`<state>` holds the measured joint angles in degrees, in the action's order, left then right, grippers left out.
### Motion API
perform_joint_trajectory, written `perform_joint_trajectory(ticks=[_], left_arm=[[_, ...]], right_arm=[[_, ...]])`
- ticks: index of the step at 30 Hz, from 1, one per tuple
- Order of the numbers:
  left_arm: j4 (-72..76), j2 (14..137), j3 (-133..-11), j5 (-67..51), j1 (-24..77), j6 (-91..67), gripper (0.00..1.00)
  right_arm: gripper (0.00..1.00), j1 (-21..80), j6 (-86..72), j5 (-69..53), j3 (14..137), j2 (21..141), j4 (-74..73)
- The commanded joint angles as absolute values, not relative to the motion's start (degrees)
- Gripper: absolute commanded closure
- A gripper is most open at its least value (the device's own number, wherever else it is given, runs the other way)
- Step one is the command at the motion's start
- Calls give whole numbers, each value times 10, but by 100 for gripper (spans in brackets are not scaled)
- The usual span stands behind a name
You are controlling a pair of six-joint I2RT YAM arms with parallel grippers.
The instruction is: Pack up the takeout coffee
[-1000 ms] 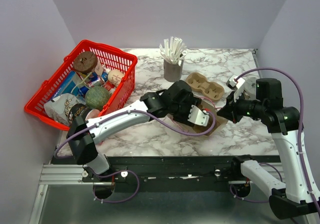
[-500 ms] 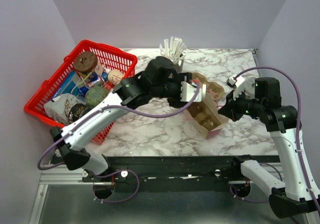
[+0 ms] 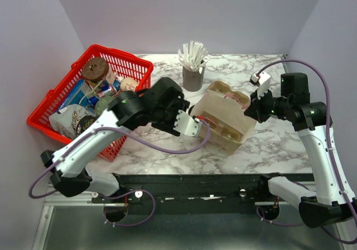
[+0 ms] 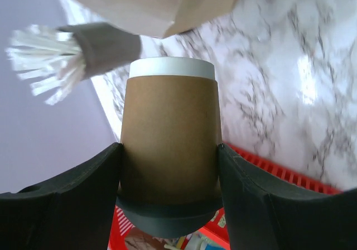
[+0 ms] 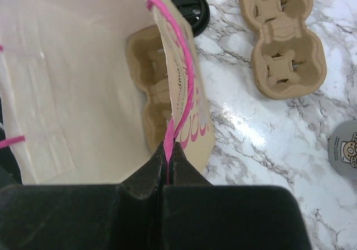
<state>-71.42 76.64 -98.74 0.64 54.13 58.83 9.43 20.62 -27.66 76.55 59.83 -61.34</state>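
The paper bag is held open by its pink handle, pinched in the right gripper; a pulp carrier sits inside. Beside the bag, the tan cup, clamped in the left gripper, and the loose black lid are not yet packed.

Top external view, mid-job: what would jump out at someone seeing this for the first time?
The left pincer holds a tan paper cup just left of the open paper bag at mid-table. The right pincer is shut on the bag's pink handle, and a pulp carrier sits inside. The black lid lies on the marble table beside the bag.
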Motion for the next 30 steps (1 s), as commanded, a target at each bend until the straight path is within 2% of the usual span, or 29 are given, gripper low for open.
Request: perform_joint_trajectory(ticks=[1,7,13,20,30], left_arm=[[-862,828,-948,158,588,620,49],[-869,910,-881,279,616,601,49],[-867,990,-817,318,605,558,48],[-868,1089,-829,322,597,498,48],[-867,994,-871,245,623,500,46]], right_arm=[[100,98,225,-265,797,613,-608],[100,97,235,-254,811,614,-603],[100,97,272,-228,809,616,-611],[99,91,311,-215,832,638,-656],[100,80,328,-197,846,628,-671]])
